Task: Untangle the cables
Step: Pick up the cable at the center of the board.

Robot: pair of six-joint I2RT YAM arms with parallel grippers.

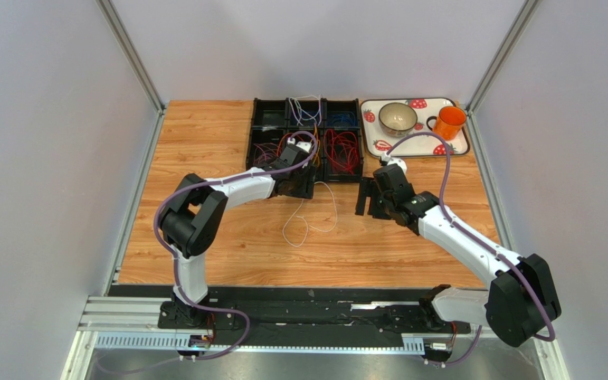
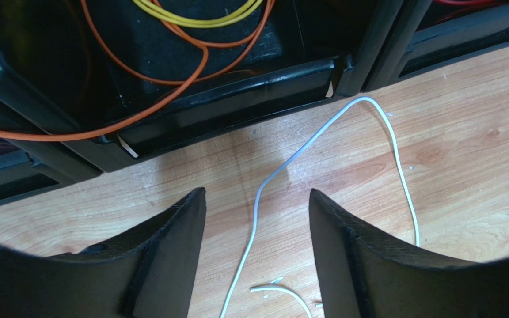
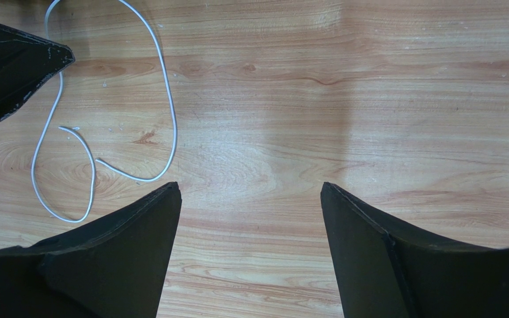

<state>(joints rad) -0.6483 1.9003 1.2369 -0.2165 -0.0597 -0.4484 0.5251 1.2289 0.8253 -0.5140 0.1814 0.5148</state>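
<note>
Cables: most lie in a black divided bin at far centre of the counter. Red fills the near-right compartment, blue the far-right, white the far-middle. An orange cable and a yellow cable are in the near-middle one. Purple shows in the near-left.

One white cable lies loose on the counter just near of the bin. It is slack and looped, both ends free. Top of its loop is just beside the bin's near wall; contact cannot be told.

Left claw: positioned at the bin's near wall. Jaws apart, fairly wide. The white cable runs on the wood between the fingers and is not gripped.

Right claw: to the right of the loose cable, near the bin's near-right corner. Jaws wide, bare wood between, holding nothing.

Far right: a patterned tray w/ a bowl and an orange mug on it.
</note>
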